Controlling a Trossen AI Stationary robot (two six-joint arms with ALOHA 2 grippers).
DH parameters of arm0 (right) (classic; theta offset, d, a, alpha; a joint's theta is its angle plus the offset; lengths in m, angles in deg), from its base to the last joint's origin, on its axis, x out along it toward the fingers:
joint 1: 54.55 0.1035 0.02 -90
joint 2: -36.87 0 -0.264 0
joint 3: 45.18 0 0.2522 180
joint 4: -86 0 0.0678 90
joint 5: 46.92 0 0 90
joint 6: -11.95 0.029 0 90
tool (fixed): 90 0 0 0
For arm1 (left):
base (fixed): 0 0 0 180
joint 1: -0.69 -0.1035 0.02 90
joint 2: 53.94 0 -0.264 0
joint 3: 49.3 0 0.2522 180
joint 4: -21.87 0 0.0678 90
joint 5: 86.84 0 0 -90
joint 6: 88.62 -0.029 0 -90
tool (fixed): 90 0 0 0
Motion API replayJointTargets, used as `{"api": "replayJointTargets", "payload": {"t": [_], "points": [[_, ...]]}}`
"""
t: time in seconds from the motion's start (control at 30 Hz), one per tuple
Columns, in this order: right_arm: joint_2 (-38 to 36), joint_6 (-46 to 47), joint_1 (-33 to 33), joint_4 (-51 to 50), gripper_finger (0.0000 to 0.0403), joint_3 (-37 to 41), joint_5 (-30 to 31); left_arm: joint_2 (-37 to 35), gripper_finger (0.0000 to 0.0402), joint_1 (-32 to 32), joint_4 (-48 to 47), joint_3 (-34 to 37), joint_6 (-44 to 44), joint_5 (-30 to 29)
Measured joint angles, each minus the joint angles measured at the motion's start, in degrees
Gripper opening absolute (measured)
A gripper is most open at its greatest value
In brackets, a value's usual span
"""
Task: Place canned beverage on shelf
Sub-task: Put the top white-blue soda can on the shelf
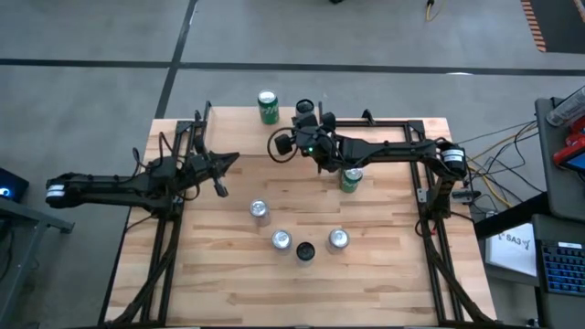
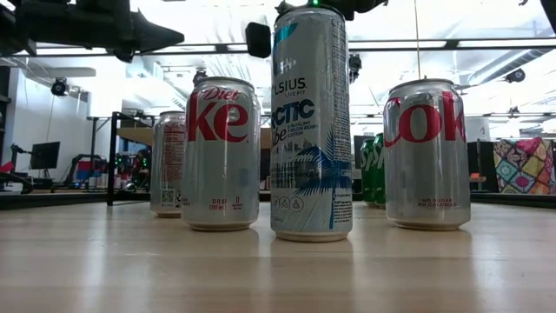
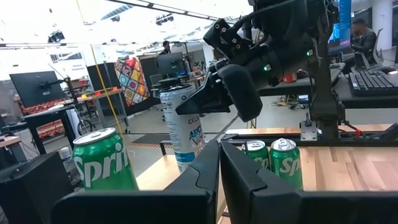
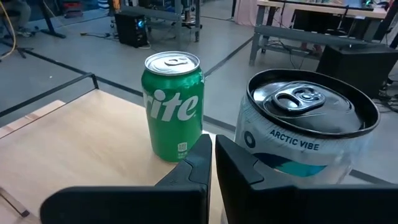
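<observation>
A tall Celsius can [image 4: 308,134] and a green Sprite can [image 4: 174,106] stand upright on the light-wood shelf [image 4: 93,137] at the table's far edge. The high view shows them as the Celsius can [image 1: 305,108] and the Sprite can [image 1: 266,106]. My right gripper [image 4: 212,152] is shut. It reaches nearly level from the near side, between the two cans and close beside the Celsius can [image 3: 183,130]. My left gripper [image 1: 222,187] is shut, holds nothing, and hangs over the table's left part. My right gripper's shut fingers [image 3: 186,107] lie close against the upper side wall [image 4: 252,146] of the Celsius can, on the side facing the Sprite can. I cannot tell whether they touch it. The can stands upright on the shelf.
Three Diet Coke cans [image 1: 260,210] [image 1: 281,239] [image 1: 338,239] and a second tall Celsius can [image 1: 304,250] stand mid-table. Green Sprite cans [image 1: 350,178] stand under my right arm. Black frame rails run along the table's sides.
</observation>
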Motion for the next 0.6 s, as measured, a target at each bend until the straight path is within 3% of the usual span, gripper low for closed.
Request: {"api": "replayJointTargets", "payload": {"t": [0.6], "points": [[-1.5, 2.4, -0.2, -1.2, 0.0012, 0.0, 0.0, -0.1, 0.0, 0.0, 0.0, 0.0, 1.5, 0.4]]}}
